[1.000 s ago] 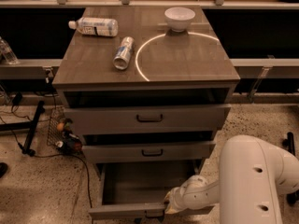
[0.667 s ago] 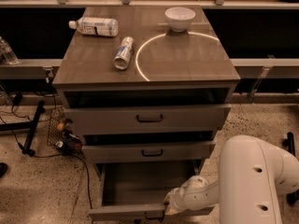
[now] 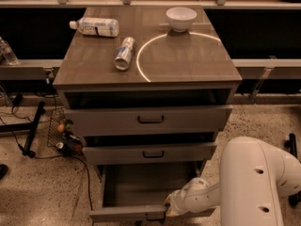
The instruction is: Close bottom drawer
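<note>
Camera view, looking down on a grey wood-grain cabinet: the bottom drawer (image 3: 141, 186) stands pulled far out over the speckled floor (image 3: 42, 192), its plain grey inside bare and its narrow front panel at the lower edge of frame. My gripper (image 3: 168, 208) sits low just right of the middle of that front panel, against or just beside its top edge, reached in from the right on the white arm (image 3: 254, 182). I cannot tell from here whether the gripper is open or closed, as its tip merges with the panel.

Above, the middle drawer (image 3: 149, 153) and top drawer (image 3: 149, 119) each sit slightly out, a dark gap showing over both, each with a small dark bar handle at centre.

On the counter (image 3: 188, 62), a white bowl (image 3: 181, 18) stands upright near the back edge. A clear bottle (image 3: 96, 26) with a white cap lies on its side at the back left. A can (image 3: 124, 53) lies on its side near the middle, well apart from the bowl. A bright arc (image 3: 139, 60) curves across the counter between can and bowl.

Left of the cabinet, a wire basket (image 3: 55, 126) rests on the floor among dark cables.
</note>
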`<state>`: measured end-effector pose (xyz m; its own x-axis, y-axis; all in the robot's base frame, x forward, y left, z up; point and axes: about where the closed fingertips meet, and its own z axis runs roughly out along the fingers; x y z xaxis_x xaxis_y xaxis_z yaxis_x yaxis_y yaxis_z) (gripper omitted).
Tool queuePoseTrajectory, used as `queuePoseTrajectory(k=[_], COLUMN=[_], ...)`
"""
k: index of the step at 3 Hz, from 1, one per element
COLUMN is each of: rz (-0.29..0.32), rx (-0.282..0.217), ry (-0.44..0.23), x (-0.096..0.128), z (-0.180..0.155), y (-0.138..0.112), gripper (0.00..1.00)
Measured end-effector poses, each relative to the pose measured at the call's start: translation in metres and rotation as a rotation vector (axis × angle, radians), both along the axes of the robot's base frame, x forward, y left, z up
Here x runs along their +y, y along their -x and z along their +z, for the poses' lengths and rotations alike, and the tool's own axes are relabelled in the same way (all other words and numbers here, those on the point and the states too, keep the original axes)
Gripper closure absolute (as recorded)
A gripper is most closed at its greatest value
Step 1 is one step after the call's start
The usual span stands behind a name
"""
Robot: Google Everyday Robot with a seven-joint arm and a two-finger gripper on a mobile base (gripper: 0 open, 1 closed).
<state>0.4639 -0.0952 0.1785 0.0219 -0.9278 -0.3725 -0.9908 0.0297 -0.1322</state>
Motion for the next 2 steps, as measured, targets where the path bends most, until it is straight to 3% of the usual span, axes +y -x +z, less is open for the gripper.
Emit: queuePoseTrajectory(k=[1, 2], rz=[0.0, 0.015], rx=[0.0, -0.045], ry=[0.0, -0.002], x=[0.0, 0.007], z=[0.0, 0.005], y=[0.0, -0.02], gripper=[0.05, 0.0])
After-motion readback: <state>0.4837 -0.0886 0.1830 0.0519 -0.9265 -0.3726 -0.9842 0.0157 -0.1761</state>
